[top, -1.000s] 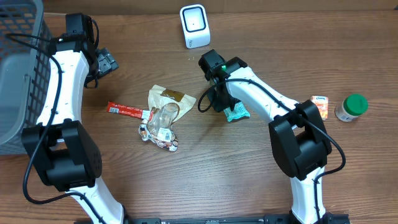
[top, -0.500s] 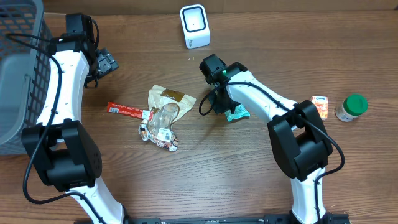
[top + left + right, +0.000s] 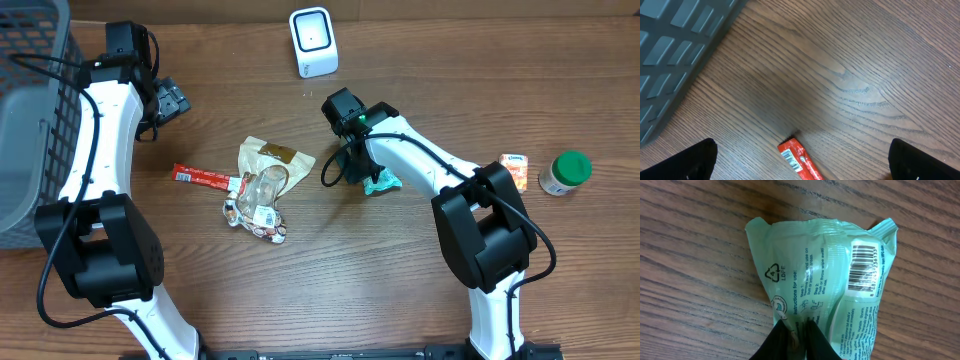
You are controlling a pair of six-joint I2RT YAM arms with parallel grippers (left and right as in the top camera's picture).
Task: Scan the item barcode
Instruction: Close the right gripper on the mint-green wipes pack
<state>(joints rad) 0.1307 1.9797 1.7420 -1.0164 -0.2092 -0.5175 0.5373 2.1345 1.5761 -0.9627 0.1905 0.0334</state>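
Right tool pinching green wipe packet on table, barcode facing up. Left tool hanging wide open near red bar.

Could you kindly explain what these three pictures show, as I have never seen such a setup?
These are two white robot arms at a wooden table. One picture looks down from above; the other two come from a camera on each wrist. The right arm has its jaws pinched on the edge of a green wipes packet, whose barcode faces that camera. The left arm holds nothing, jaws wide open, near a red snack bar. Also lying about: a white scanner, a grey basket, a heap of wrappers, a small orange packet and a green-lidded jar.
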